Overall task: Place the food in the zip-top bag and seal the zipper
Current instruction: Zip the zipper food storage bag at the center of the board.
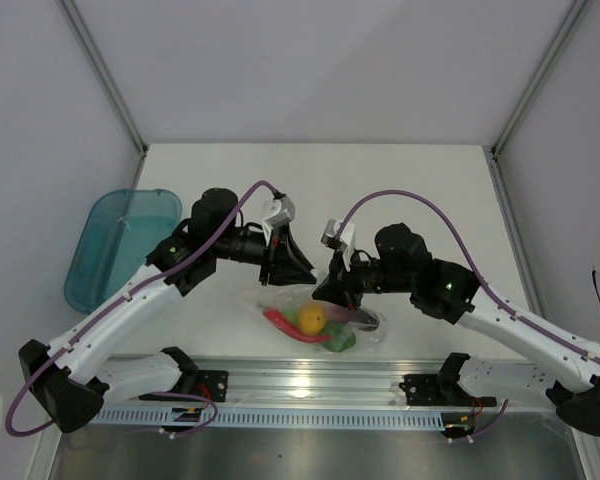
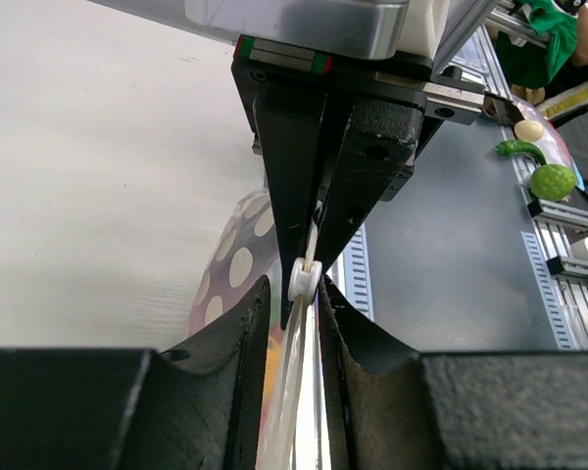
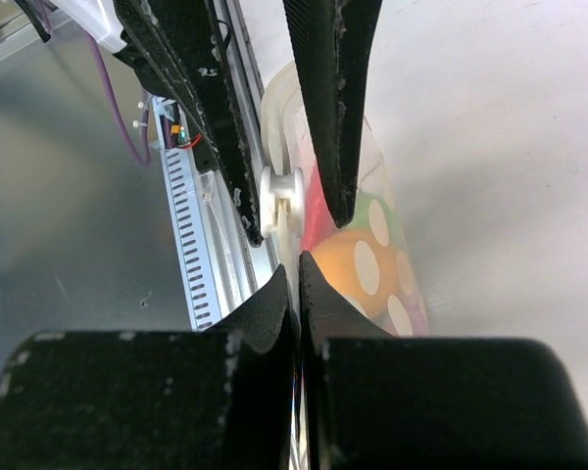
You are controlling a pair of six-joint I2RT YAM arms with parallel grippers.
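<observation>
Tip to tip along the zipper [image 2: 290,397]: right gripper [image 3: 298,266] clamped on it, left gripper [image 2: 292,294] parted around its white slider [image 3: 279,202].

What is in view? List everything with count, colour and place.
bag: one, clear with white dots, table's near middle
orange: one, orange-yellow, in bag
chili: one, red, in bag
green vegetables: two seen, in bag
eggplant: one, purple, in bag, partly hidden
slider: one, white, on zipper
tray: one, teal, table's left
rail: one, silver, near edge
left pincer: black, open astride zipper
right pincer: black, shut on bag edge
</observation>
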